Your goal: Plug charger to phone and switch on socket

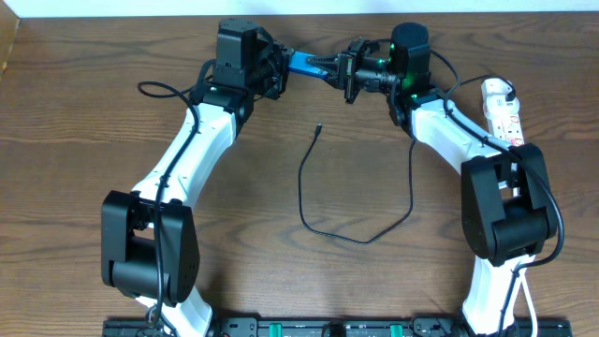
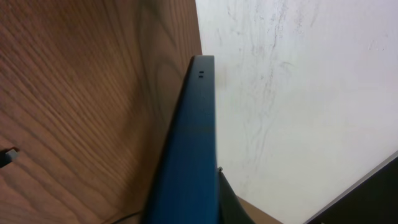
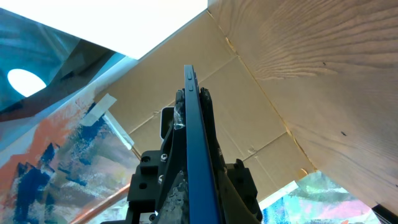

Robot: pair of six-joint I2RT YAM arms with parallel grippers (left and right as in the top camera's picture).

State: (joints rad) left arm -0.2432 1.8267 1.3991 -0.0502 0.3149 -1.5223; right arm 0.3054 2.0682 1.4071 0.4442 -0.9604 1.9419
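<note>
The phone (image 1: 304,64) hangs above the back of the table, held edge-up between both arms. My left gripper (image 1: 283,69) is shut on its left end and my right gripper (image 1: 344,73) is shut on its right end. In the left wrist view the phone's blue edge (image 2: 196,143) runs away from the jaws, its end with two small holes. The right wrist view shows the thin blue edge (image 3: 194,143) clamped between black fingers. The charger (image 1: 318,229), a thin black cable, loops on the table with its tip (image 1: 319,127) lying free below the phone. The white socket (image 1: 506,120) lies at the right edge.
A white plug (image 1: 498,91) sits at the far end of the socket. Both arm bases stand at the table's front. A white wall rises just behind the table. The cable tip (image 2: 7,157) shows at the left edge of the left wrist view.
</note>
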